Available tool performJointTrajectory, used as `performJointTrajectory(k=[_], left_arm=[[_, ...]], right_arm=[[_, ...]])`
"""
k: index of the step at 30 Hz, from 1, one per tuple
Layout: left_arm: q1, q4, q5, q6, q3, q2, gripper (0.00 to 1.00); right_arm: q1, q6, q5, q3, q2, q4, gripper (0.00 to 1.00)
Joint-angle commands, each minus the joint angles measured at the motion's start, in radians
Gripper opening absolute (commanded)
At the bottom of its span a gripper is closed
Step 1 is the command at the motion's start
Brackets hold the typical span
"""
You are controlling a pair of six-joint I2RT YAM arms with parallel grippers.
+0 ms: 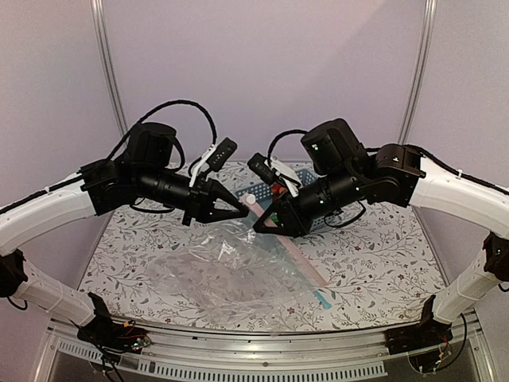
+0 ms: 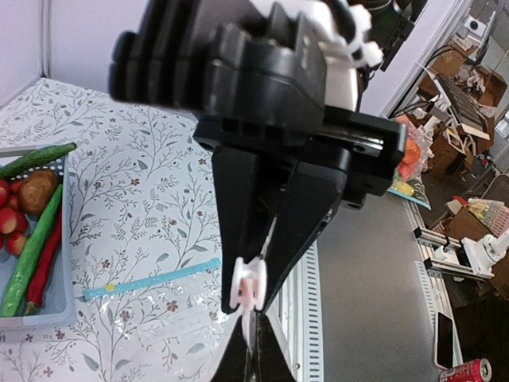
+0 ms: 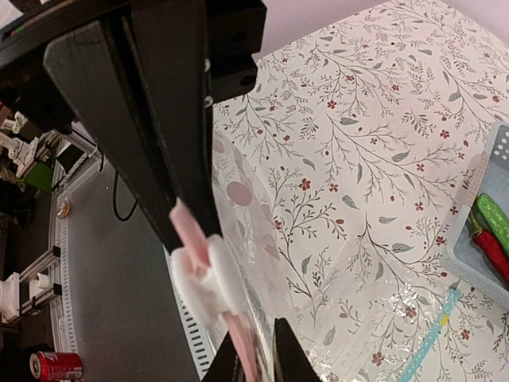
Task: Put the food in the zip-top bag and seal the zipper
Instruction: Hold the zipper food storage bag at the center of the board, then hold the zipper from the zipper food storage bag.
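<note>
My left gripper (image 1: 241,213) and right gripper (image 1: 260,225) meet tip to tip above the table's middle. Only the left is shut on the pale pink zipper (image 1: 296,255) of the clear zip-top bag (image 1: 223,274), which hangs down to the table. The white slider (image 1: 250,197) sits between the two tips. In the left wrist view my left gripper (image 2: 250,302) pinches the strip at the slider (image 2: 248,286). In the right wrist view my right gripper (image 3: 195,239) is slightly open around the strip beside the slider (image 3: 208,278). The food lies in a basket (image 2: 40,318): green vegetables (image 2: 32,255), chili (image 2: 46,267), potato-like lump (image 2: 38,191), red fruits (image 2: 9,219).
A second clear bag's teal-blue strip (image 1: 324,301) lies flat on the table near the front right; it also shows in the left wrist view (image 2: 151,280). The pale blue basket (image 1: 296,169) stands at the back behind the arms. The table's front rail runs close below.
</note>
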Motion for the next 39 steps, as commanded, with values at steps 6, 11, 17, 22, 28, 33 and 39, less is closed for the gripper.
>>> performJointTrajectory(k=[6,11,17,22,28,33,39], left_arm=[[0.005,-0.100,0.013,0.089,0.034,0.008,0.00],[0.005,-0.082,0.043,0.105,0.011,-0.001,0.00],[0.006,-0.037,0.066,0.089,-0.026,-0.016,0.00],[0.007,-0.028,0.070,0.087,-0.047,-0.019,0.00],[0.010,-0.021,0.078,0.085,-0.050,-0.018,0.00],[0.014,-0.018,0.081,0.081,-0.051,-0.016,0.00],[0.020,-0.017,0.077,0.083,-0.054,-0.015,0.00]], right_arm=[[-0.007,0.017,0.027,-0.065,-0.078,0.088,0.47],[-0.040,0.048,-0.003,-0.126,-0.128,0.225,0.63],[-0.047,0.049,-0.092,-0.104,-0.109,0.280,0.65],[-0.047,0.044,-0.181,-0.082,-0.073,0.282,0.53],[-0.047,0.046,-0.209,-0.076,-0.046,0.284,0.48],[-0.047,0.043,-0.220,-0.067,-0.029,0.285,0.41],[-0.047,0.041,-0.209,-0.071,-0.029,0.285,0.27]])
